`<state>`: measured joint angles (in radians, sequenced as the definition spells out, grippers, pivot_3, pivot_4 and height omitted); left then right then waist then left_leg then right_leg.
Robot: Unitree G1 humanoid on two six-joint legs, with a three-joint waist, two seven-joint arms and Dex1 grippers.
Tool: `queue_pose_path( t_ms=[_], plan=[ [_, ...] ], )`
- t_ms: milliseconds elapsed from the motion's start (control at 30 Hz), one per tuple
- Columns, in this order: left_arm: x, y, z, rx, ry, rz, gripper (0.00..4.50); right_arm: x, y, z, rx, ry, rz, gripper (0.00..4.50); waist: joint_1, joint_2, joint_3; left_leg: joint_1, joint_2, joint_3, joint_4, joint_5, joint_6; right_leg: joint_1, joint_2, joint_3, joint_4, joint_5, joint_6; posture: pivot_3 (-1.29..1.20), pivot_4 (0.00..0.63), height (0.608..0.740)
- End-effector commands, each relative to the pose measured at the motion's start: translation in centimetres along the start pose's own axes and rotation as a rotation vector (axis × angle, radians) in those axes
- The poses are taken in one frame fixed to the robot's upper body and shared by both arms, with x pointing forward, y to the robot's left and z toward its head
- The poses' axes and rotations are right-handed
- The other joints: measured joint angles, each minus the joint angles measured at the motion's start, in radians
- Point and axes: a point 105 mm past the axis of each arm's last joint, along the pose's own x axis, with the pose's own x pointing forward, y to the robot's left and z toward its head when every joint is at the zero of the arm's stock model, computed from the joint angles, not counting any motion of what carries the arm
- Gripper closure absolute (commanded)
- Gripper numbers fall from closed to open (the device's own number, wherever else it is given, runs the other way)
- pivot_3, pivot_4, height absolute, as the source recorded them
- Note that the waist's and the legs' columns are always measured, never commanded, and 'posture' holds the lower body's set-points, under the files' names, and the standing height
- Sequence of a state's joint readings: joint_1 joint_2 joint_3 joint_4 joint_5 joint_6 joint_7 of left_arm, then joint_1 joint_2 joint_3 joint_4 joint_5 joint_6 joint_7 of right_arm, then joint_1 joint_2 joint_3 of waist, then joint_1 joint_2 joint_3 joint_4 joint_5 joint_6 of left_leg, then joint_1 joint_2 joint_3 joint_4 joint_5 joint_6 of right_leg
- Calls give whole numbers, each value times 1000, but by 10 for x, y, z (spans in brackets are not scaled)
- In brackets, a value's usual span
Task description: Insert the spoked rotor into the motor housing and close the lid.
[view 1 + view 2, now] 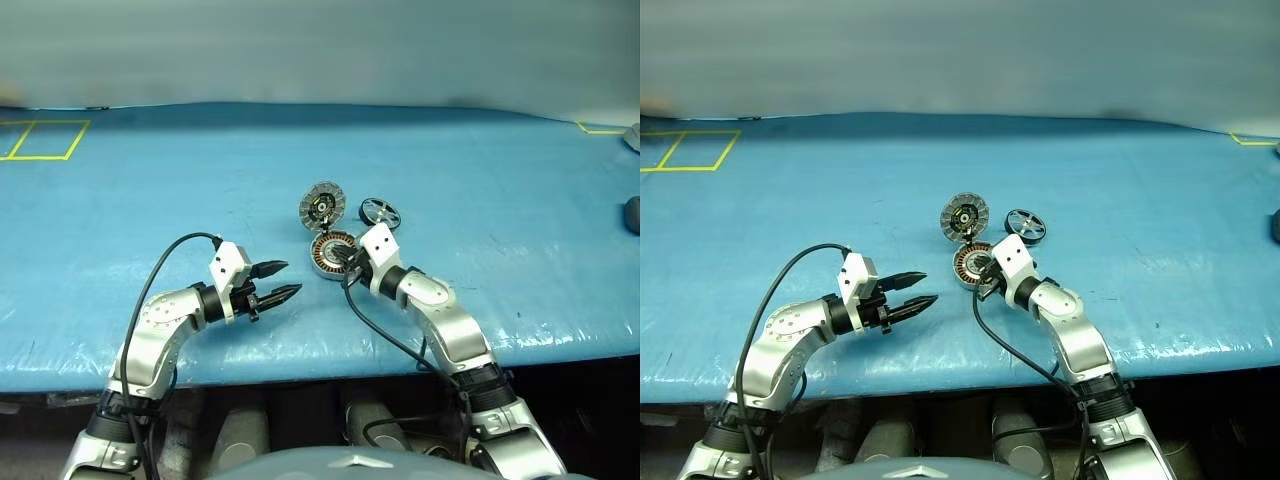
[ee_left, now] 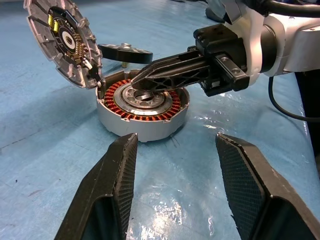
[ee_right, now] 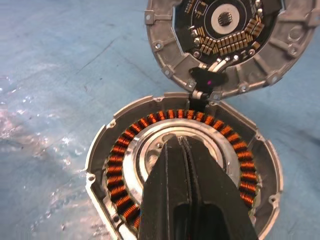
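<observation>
Blue cloth covers the long bench (image 1: 150, 200), with yellow tape squares near its far corners. At its middle sits the motor housing (image 2: 142, 107), a round shallow silver metal cup with a ring of copper-coloured windings. Its lid (image 1: 322, 206), a round silver-grey disc hinged to the housing, stands tipped up and open on the far side, its segmented inner face towards the robot. Just beside it, further towards the robot's right, the spoked rotor (image 1: 381, 212), a small flat black-rimmed wheel with shiny silver spokes, lies on the cloth, clear of both arms.

Over the housing, the right end effector (image 3: 182, 147) has its two black fingers pressed together with nothing between them, the tips down at the bright inner ring at the cup's centre. Near the bench's front edge on the robot's left, the left end effector (image 1: 278, 280) hangs with its fingers apart and empty, aimed at the housing.

To my eye the insertion has not begun: the cup is empty and the rotor untouched. Next, the right arm would need to leave the cup, part its fingers, and take the rotor by its rim. The lid comes last.
</observation>
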<state>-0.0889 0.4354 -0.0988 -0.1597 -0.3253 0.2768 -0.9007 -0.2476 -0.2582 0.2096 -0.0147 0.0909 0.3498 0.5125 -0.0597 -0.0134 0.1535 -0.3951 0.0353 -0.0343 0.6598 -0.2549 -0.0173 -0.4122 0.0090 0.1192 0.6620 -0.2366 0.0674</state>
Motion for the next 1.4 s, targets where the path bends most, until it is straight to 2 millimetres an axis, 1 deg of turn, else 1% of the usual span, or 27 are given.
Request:
queue_pose_path(
  t_ms=[33, 133, 200, 233, 333, 567, 633, 700, 767, 833, 900, 1067, 1200, 1233, 1300, 1367, 1400],
  plan=[
    [3, 1, 7, 39, -16, -7, 1838, 2, 8, -18, -29, 65, 10, 4460, -4, 0, 0, 0, 0, 0, 0, 0, 0, 0, 0, 0, 0, 0, 0, 0, 150, 740],
    [4, 2, 9, 40, -16, -9, 1838, 2, 16, -30, -98, 115, 29, 4460, -8, 0, 0, 1, 0, 0, 0, 0, 0, 1, 0, 0, 1, -1, 2, 0, 150, 740],
    [5, 3, 10, 38, -15, -11, 1838, 2, 17, -32, -125, 125, 23, 4460, -8, 0, -1, 2, 0, 0, 0, 0, 0, 1, 0, 0, 1, -2, 3, 0, 150, 740],
    [5, 3, 10, 37, -15, -12, 1838, 2, 16, -33, -125, 126, 14, 4460, -8, -1, -2, 2, 0, 0, 0, 0, 0, 1, 0, 0, 1, -2, 4, 0, 150, 740],
    [5, 3, 9, 36, -12, -14, 1838, 4, 12, -32, -195, 133, -18, 4460, -9, -2, -3, 2, 0, 0, 0, 0, 0, 2, 0, 0, 1, -2, 3, 0, 150, 740],
    [8, 4, 7, 24, -8, -5, 1838, 12, 10, -22, -317, 120, -46, 4460, -10, -2, -3, 3, 1, 0, 1, 1, -1, 2, 1, 0, 1, -1, 4, 0, 150, 740],
    [9, 5, 7, 22, -7, -5, 1838, 15, 9, -23, -319, 133, -49, 4460, -9, -2, -3, 3, 0, 0, 1, 1, -1, 2, 1, 0, 1, -1, 4, 0, 150, 740],
    [10, 4, 6, 23, -5, -5, 1838, 17, 3, -29, -322, 170, -67, 4460, -9, -2, -3, 3, 0, 1, 2, 1, -1, 2, 0, 0, 1, -1, 4, 0, 150, 740],
    [11, 4, 6, 22, -5, -4, 1838, 18, -4, -36, -268, 213, -90, 4460, -8, -2, -3, 3, 0, 1, 2, 1, -1, 3, 0, 1, 1, -1, 4, 0, 150, 740],
    [11, 5, 6, 21, -5, -1, 1838, 19, -10, -37, -116, 237, -117, 4460, -6, -3, -4, 3, 0, 0, 2, 1, -1, 3, 0, 0, 1, -1, 4, 0, 150, 740],
    [11, 5, 4, 25, 0, 4, 1838, 18, -11, -34, 28, 231, -109, 4460, -5, -3, -5, 3, 0, 0, 2, 1, -1, 3, 0, 0, 1, -1, 4, 0, 150, 740],
    [12, 4, 2, 21, 2, 5, 1838, 14, -11, -33, 139, 238, -98, 4460, 2, -3, -5, 3, 0, 0, 2, 1, -1, 4, 0, 0, 0, -1, 3, 0, 150, 740],
    [12, 4, 1, 21, 2, 6, 1838, 11, -14, -29, 283, 192, -118, 4460, 0, -3, -6, 3, 0, 0, 0, 1, -1, 3, 0, 0, -1, -1, 4, 0, 150, 740],
    [12, 4, 1, 22, 3, 7, 1838, 10, -17, -31, 305, 191, -139, 4460, -2, -3, -6, 3, 0, 0, -1, 1, -1, 3, 0, 0, -1, -1, 4, 0, 150, 740],
    [12, 5, 1, 23, 3, 9, 1838, 8, -20, -34, 292, 202, -161, 4460, -4, -2, -6, 3, 0, 0, -2, 1, -1, 2, 0, 0, -1, -1, 4, 0, 150, 740],
    [12, 6, 1, 22, 2, 11, 1838, 7, -17, -34, 268, 200, -152, 4460, -6, -2, -6, 3, 0, 0, -2, 1, -1, 2, 0, 0, -1, -1, 4, 0, 150, 740],
    [11, 7, 1, 22, 2, 13, 1838, 7, -12, -29, 241, 178, -130, 4460, -6, -2, -6, 3, 0, 0, -2, 1, -1, 2, 0, 0, -1, -1, 4, 0, 150, 740]
  ],
)
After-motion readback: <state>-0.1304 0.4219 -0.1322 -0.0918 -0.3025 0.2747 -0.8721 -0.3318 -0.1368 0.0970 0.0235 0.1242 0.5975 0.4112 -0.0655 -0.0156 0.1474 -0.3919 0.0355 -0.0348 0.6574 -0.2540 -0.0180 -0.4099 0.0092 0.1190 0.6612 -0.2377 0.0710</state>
